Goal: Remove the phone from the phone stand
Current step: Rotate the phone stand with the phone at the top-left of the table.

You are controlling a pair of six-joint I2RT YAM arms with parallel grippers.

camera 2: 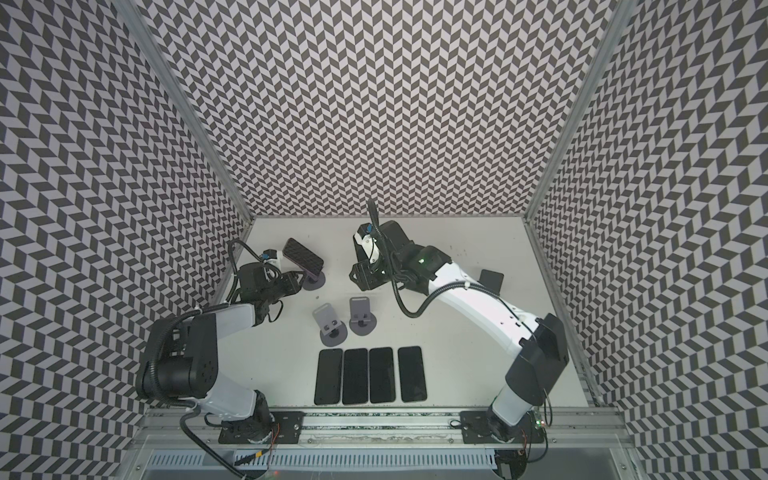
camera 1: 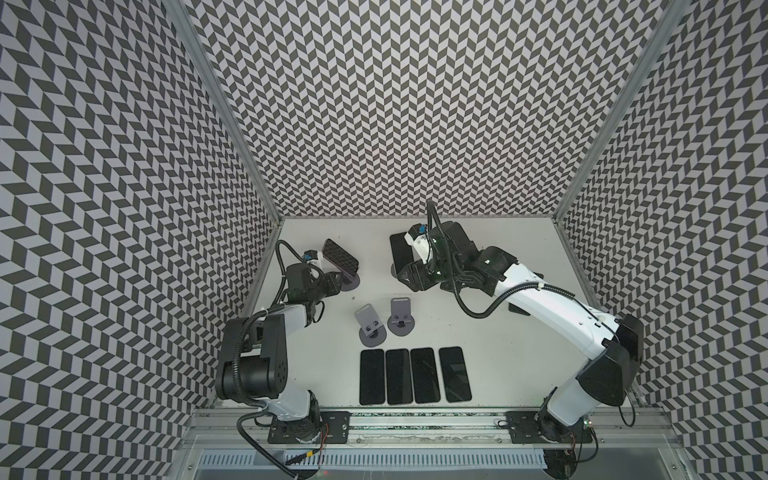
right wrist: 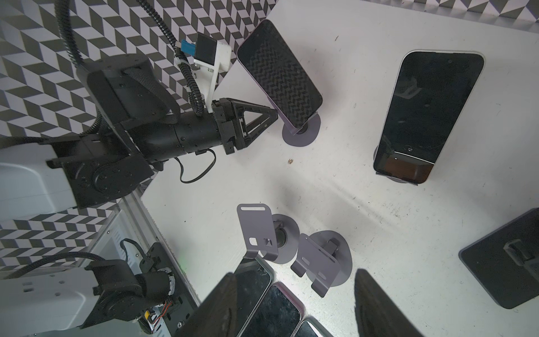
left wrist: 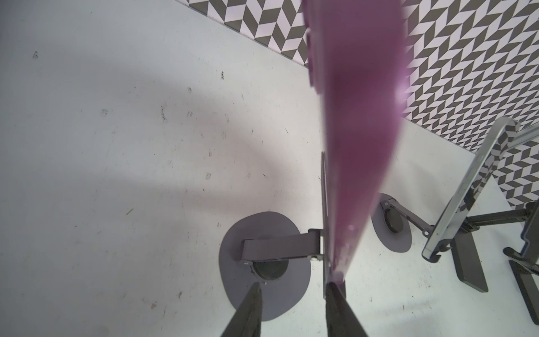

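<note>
The purple phone with the shiny dark glass front (camera 1: 340, 254) leans tilted on the thin grey metal stand with a flat round foot (camera 1: 351, 283), at the far left of the white, scuffed desk (camera 1: 478, 332). Its glass mirrors the grey-and-white zigzag wall (camera 1: 395, 104). In the left wrist view its smooth purple side is a big blur with little button bumps.

The left tool (left wrist: 295, 284) is right at the phone's low end. Its two dark pointed fingers (left wrist: 248, 309) sit close, with a small gap between them, and one tip meets the phone's end. I cannot tell if they pinch it. The right tool (right wrist: 297, 274) hangs well apart from that phone, its fingers wide apart and holding nothing.

Two bare grey stands (camera 1: 368, 318) of bent metal stand mid-desk. Four flat black phones (camera 1: 372, 376) with round corners lie side by side near the front. A silver-edged phone (right wrist: 428, 116) leans on another stand.
</note>
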